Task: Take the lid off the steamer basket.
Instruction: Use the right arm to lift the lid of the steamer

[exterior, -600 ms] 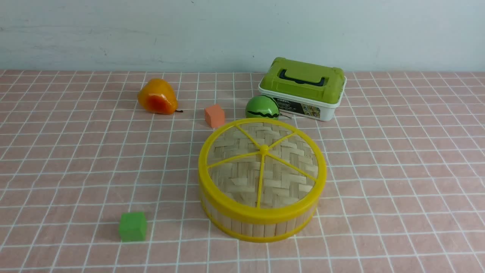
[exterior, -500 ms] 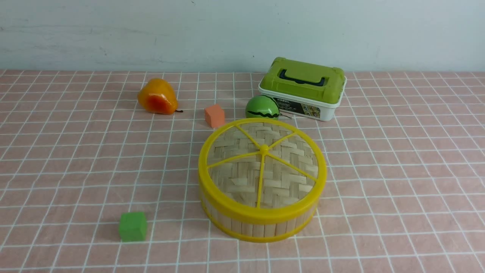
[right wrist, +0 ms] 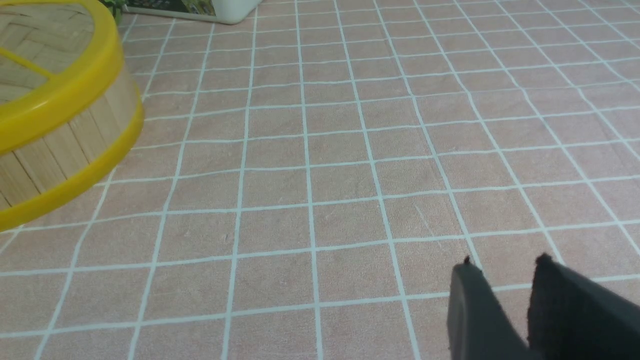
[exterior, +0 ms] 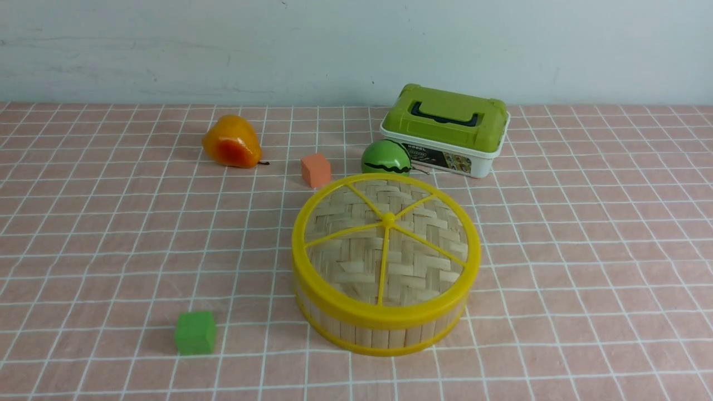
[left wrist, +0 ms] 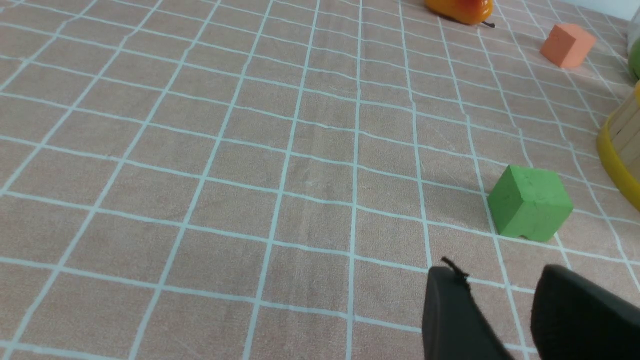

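The lid (exterior: 415, 262), a woven bamboo disc with a yellow rim, spokes and centre knob, sits closed on the steamer basket (exterior: 384, 334) in the middle of the table. Neither gripper shows in the front view. In the left wrist view, my left gripper (left wrist: 500, 272) is open with a narrow gap and empty, low over the cloth, with the basket's edge (left wrist: 622, 150) well off to one side. In the right wrist view, my right gripper (right wrist: 505, 264) is open with a narrow gap and empty, apart from the lid's rim (right wrist: 60, 95) and the basket wall (right wrist: 65, 145).
A green cube (exterior: 195, 332) lies to the basket's front left, close ahead of the left gripper (left wrist: 530, 210). Behind the basket are an orange cube (exterior: 316, 170), a toy pear (exterior: 231, 142), a green watermelon ball (exterior: 385, 157) and a white box with a green lid (exterior: 445, 128).
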